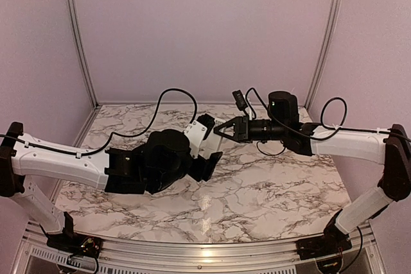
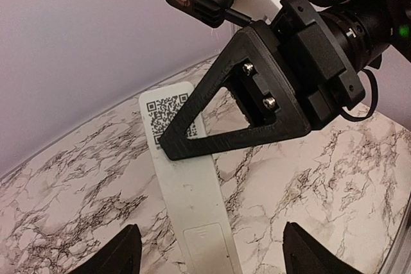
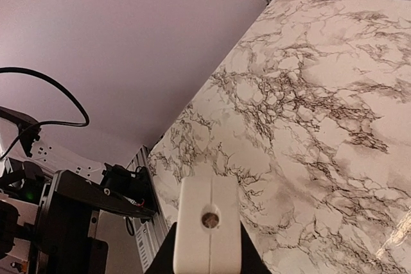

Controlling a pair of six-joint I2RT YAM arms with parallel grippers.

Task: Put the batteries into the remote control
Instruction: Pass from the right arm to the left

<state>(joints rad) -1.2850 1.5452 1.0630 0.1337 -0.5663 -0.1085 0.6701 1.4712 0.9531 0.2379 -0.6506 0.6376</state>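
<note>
- Top external: above the marble table [image 1: 270, 190], the 2 arms meet at mid-table. The right gripper [image 1: 221, 129] is clamped on one end of the white remote control [image 1: 196, 134]. The left gripper [image 1: 209, 140] is spread wide around it.
- Left wrist: the remote shows its back, with a QR label [image 2: 168, 115] at the far end and a panel outline [image 2: 205, 248] at the near end. The left fingers [image 2: 125, 251] stand clear on both sides. The right arm's triangular finger [image 2: 218, 120] crosses the label end.
- Right wrist: the remote is seen end-on, pinched between the 2 dark fingers [image 3: 162, 260], above the marble.
</note>
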